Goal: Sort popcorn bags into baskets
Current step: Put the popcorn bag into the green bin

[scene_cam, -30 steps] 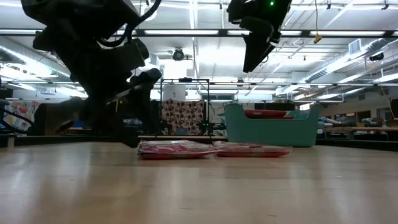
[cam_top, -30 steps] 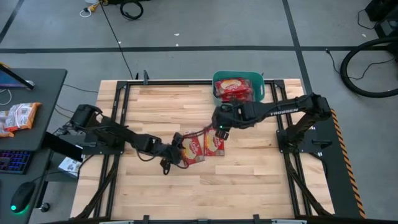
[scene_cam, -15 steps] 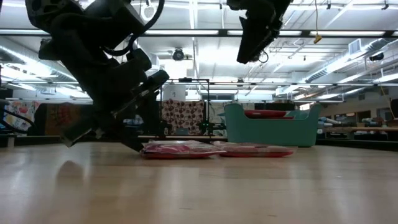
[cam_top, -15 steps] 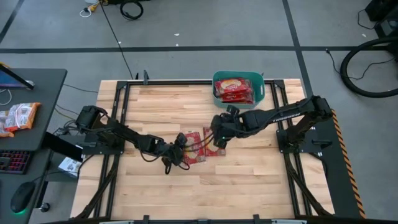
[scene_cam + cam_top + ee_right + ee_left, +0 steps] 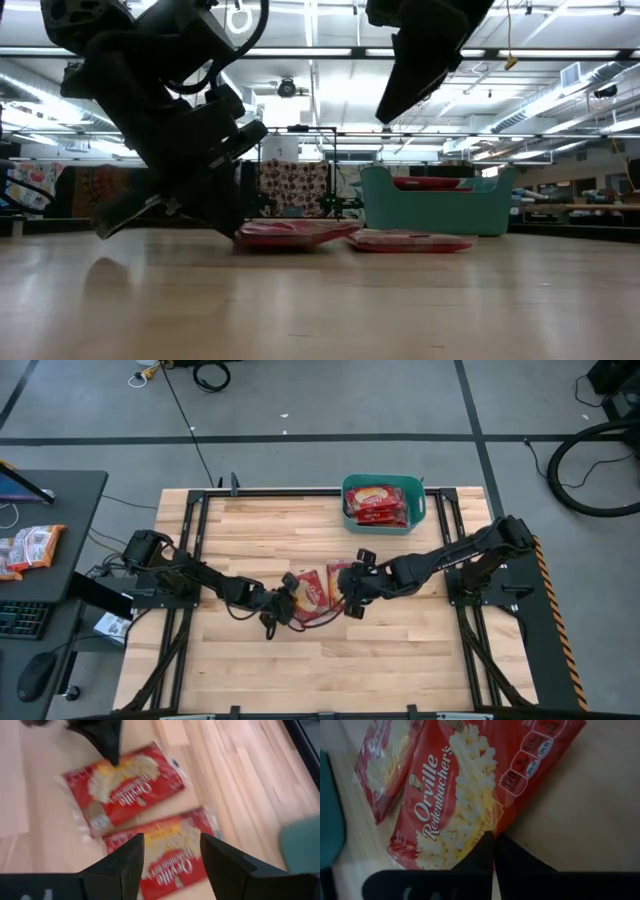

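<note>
Two red popcorn bags lie side by side on the wooden table: one nearer the left arm, the other beside it toward the basket. My left gripper is shut at the first bag's edge. My right gripper is open and hovers above the second bag, touching nothing; the low view shows it well up. The teal basket stands at the far edge and holds more red bags. My left gripper has its two fingers shut together on the bag's long side edge, about midway along it. The fingers come slanting down from the table's left. The bag rests on the table, one end a little raised in the low view.
A black metal frame borders the tabletop. A desk at the left carries orange-and-white packets and a keyboard. Bare wood lies toward the near edge. The basket also shows in the low view.
My right gripper has moved from near the basket toward the table's near edge and now stands over the second bag. My left gripper has come down and a little rightward onto the first bag, whose one end now sits slightly raised.
</note>
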Robot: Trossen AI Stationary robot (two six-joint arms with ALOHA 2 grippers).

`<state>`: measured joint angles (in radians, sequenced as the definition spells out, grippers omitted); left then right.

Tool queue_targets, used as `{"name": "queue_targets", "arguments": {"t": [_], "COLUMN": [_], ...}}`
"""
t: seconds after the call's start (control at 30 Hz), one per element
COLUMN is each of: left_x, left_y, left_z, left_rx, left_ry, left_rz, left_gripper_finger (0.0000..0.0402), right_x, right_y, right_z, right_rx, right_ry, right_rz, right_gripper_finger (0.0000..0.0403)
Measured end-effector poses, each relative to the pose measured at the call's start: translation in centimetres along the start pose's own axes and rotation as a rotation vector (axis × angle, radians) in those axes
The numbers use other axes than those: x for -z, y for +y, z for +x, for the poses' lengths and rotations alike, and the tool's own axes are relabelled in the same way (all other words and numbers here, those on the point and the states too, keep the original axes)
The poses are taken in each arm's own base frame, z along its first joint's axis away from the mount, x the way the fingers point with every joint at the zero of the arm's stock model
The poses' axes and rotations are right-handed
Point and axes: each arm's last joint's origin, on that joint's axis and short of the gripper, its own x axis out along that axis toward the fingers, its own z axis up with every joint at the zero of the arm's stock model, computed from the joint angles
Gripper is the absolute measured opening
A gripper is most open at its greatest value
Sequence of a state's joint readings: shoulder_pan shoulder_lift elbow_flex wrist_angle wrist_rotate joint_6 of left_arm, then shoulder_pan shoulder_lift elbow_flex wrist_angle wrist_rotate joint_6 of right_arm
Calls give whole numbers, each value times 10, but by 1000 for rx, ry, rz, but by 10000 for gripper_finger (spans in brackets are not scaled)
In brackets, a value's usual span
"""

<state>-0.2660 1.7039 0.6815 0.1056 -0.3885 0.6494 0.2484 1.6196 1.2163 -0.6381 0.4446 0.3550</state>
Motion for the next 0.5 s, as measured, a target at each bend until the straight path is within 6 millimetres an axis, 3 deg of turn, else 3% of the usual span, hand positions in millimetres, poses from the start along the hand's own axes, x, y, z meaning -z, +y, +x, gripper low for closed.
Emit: {"name": "queue_targets", "arguments": {"t": [0.3, 0.5], "left_x": [-5, -4], "left_y": [11, 29], "left_z": [-16, -34], "left_rx": [27, 37], "left_ry": [-89, -170], "left_rz": [-233, -433], "left_gripper_finger": [5, 5], "right_x": [7, 10], "right_y": [30, 44], "right_z": [5, 9], "right_rx": [-72, -42], "right_ry": [-237, -283], "right_rz": [-227, -310], "right_gripper_finger": [199, 199]}}
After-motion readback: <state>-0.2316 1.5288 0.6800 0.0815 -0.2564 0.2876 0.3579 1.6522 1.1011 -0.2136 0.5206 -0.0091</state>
